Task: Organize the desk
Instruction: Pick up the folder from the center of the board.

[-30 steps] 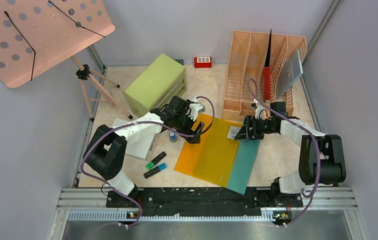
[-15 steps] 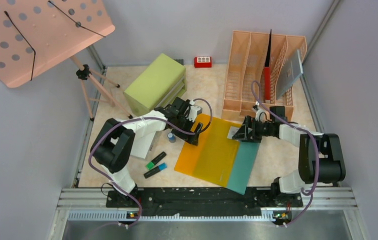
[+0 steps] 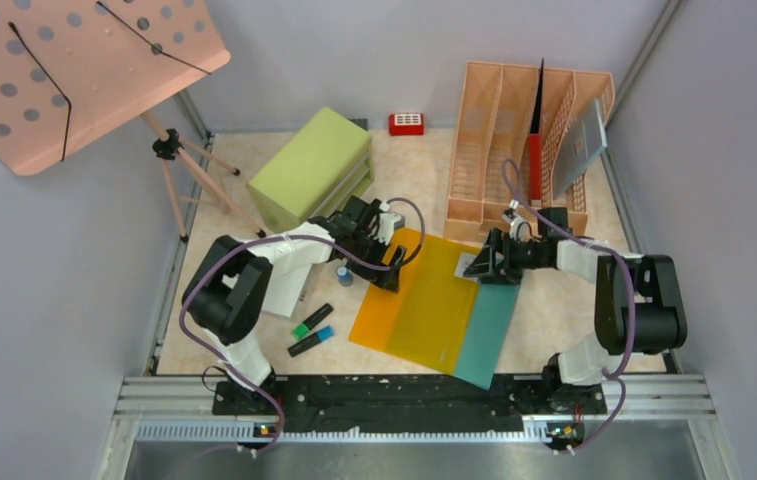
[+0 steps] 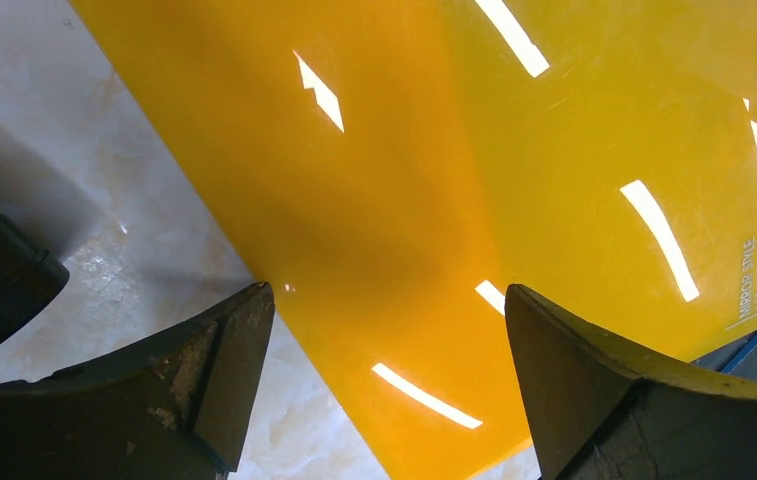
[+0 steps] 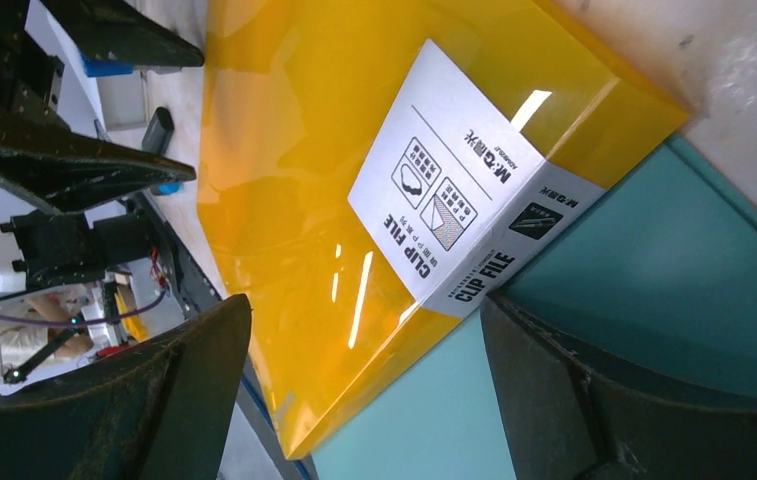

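Take the clip files (image 3: 434, 300) lying overlapped on the desk (image 3: 554, 305) as your landmark. Behind them to the right stands the file rack (image 3: 514, 130); behind to the left, the drawer cabinet (image 3: 312, 165); farther back, between those two, a small box (image 3: 406, 123). Two markers (image 3: 312, 321) lie just left of the files' near end.

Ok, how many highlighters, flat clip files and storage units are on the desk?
Highlighters: 2 (green-capped highlighter, blue-capped highlighter)
Flat clip files: 2 (yellow file, teal file)
Storage units: 2 (green drawer cabinet, peach file rack)
Total: 6
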You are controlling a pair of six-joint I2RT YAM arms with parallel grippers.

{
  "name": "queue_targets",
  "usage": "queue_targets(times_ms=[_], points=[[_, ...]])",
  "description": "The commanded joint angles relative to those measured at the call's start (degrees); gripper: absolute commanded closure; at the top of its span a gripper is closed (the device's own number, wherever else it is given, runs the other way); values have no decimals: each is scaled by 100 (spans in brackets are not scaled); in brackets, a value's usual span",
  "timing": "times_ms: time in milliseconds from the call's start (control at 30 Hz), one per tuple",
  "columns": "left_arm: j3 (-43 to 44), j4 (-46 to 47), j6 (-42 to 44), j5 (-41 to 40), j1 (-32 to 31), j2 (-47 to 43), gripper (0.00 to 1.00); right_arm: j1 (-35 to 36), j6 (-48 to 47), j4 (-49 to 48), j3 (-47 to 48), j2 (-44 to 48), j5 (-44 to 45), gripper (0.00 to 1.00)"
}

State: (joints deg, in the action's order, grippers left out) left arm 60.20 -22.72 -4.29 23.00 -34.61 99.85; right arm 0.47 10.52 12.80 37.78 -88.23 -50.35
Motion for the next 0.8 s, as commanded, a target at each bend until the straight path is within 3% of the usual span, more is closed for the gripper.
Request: queue_targets(times_ms=[0, 333, 767], points=[[-238, 303, -36, 292, -53, 79, 9, -22, -416, 892, 563, -430, 733, 16], [-301, 385, -66, 213, -59, 24, 9, -23, -721, 1811, 1187, -828, 1256, 15], [-331, 495, -106, 370, -120, 98, 9, -23, -513, 823, 655, -876, 370, 16]])
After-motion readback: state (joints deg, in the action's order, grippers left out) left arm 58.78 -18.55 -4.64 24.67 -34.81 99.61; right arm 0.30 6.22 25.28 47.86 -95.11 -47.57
